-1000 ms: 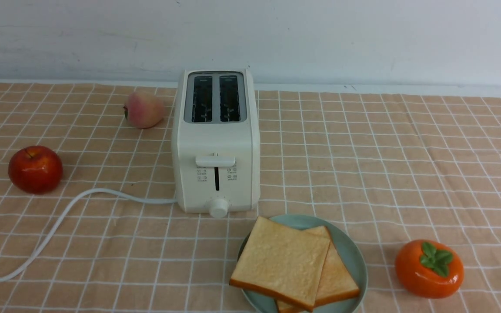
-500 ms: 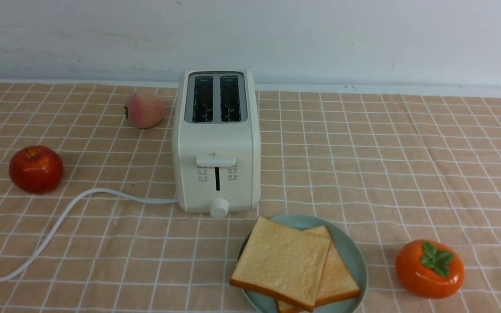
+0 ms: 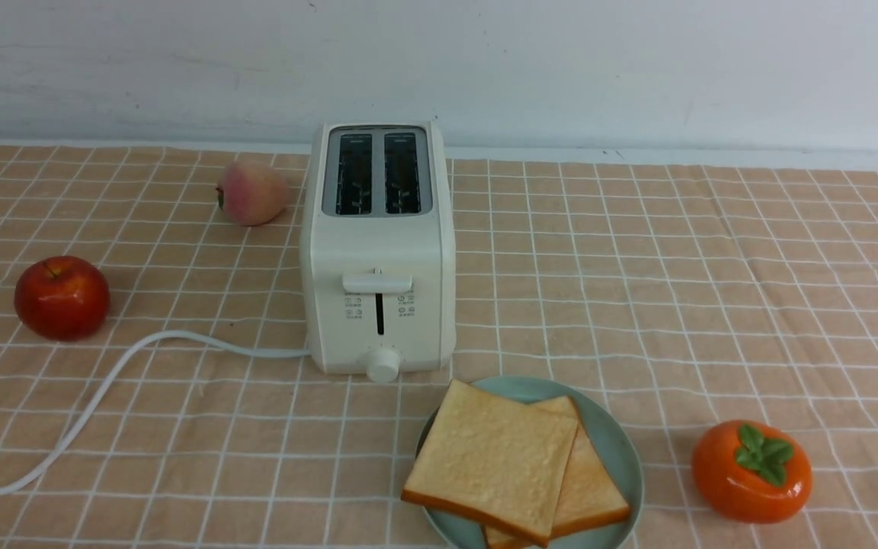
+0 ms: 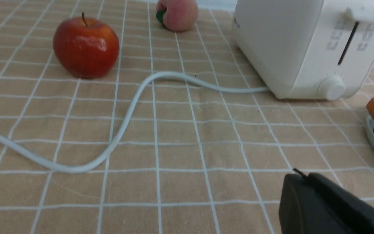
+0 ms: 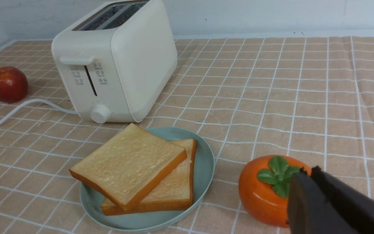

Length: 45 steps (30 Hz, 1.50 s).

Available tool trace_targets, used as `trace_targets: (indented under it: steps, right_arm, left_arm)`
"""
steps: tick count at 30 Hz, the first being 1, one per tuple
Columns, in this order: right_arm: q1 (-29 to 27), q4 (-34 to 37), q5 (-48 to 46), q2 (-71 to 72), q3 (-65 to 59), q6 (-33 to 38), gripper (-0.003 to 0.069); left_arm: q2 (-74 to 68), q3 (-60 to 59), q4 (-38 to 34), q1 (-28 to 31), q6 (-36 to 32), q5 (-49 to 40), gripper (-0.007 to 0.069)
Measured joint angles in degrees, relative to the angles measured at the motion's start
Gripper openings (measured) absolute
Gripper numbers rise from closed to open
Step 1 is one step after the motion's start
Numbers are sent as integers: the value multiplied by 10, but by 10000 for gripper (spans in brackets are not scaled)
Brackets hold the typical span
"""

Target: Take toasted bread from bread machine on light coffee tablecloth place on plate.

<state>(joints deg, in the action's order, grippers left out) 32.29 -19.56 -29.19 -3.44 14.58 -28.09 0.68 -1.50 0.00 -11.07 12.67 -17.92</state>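
Two slices of toasted bread (image 3: 494,459) (image 5: 131,161) lie stacked, slightly fanned, on the teal plate (image 3: 616,442) (image 5: 203,162) at the near middle of the light coffee tablecloth (image 3: 637,290). Behind it stands the cream bread machine (image 3: 378,252) (image 5: 115,61) (image 4: 304,42); both of its slots look dark and hold no bread. Neither arm shows in the front view. My left gripper (image 4: 304,175) is shut with nothing in it, low over bare cloth left of the plate. My right gripper (image 5: 307,170) is shut and empty, right in front of an orange persimmon.
A red apple (image 3: 62,297) (image 4: 85,47) sits at the left and a peach (image 3: 253,192) (image 4: 177,13) beside the toaster's back left. The white cord (image 3: 104,389) snakes across the left cloth. The orange persimmon (image 3: 751,473) (image 5: 265,190) sits right of the plate.
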Motion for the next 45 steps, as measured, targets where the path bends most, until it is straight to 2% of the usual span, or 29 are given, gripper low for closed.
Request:
trace_targets:
  steps: [6,34,37,40,45]
  right_arm:
    - [0,0,0,0,0,0,14]
    - [-1,0,0,0,0,0,53]
    - [-24,0,0,0,0,0,56]
    - [-76,0,0,0,-3,0,59]
    - [-165,0,2,1,-20,0,68]
  left_arm:
    - [0,-2,0,-1,0,-48,-10]
    - [0,-2,0,-1,0,-50,18]
    - [0,-2,0,-1,0,-50,20]
    - [0,-2,0,4,0,-50,24]
    - [0,-2,0,47,0,-51,29]
